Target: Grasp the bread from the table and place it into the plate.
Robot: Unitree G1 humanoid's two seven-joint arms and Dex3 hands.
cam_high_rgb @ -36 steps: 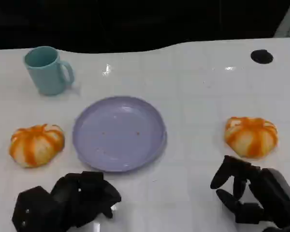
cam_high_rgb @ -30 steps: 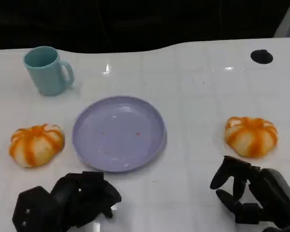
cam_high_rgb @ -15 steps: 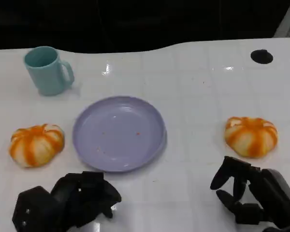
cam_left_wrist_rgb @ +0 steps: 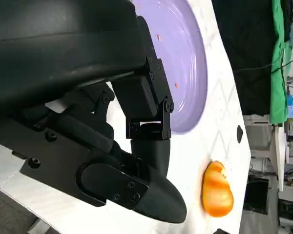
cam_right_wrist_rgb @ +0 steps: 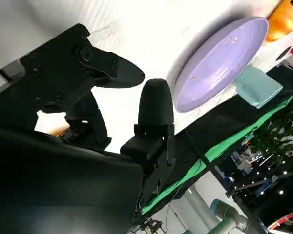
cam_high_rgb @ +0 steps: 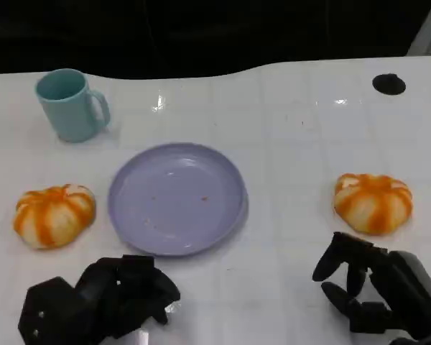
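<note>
You have two round orange-and-white striped bread buns on the glossy white worktop point(cam_high_rgb: 294, 144). The left bread bun point(cam_high_rgb: 54, 215) lies just beside the left rim of the shallow round lavender plate point(cam_high_rgb: 177, 198), apart from it. The right bread bun point(cam_high_rgb: 373, 203) sits well to the plate's right, near your right hand. The plate holds no bun; a few small crumbs dot its surface.

Your left hand point(cam_high_rgb: 100, 298) sits low at the near edge of the worktop, in front of the plate's near rim, its black fingers point(cam_high_rgb: 154, 287) curled in together with nothing in them. In the left wrist view the same hand point(cam_left_wrist_rgb: 112, 122) fills the foreground with the plate point(cam_left_wrist_rgb: 185, 63) beyond it and the far bun point(cam_left_wrist_rgb: 217, 190) past that.

Your right hand point(cam_high_rgb: 377, 295) hovers near the worktop's front edge, just in front of the right bread bun and not touching it. Its fingers point(cam_high_rgb: 337, 262) are nearly closed and hold nothing; the right wrist view shows the thumb and a finger point(cam_right_wrist_rgb: 155, 105) nearly closed, with only a small gap.

A light teal ceramic mug point(cam_high_rgb: 70, 105) stands upright at the far left, handle to the right, well behind the left bun. A small black round mark point(cam_high_rgb: 388, 84) sits at the far right of the worktop.
</note>
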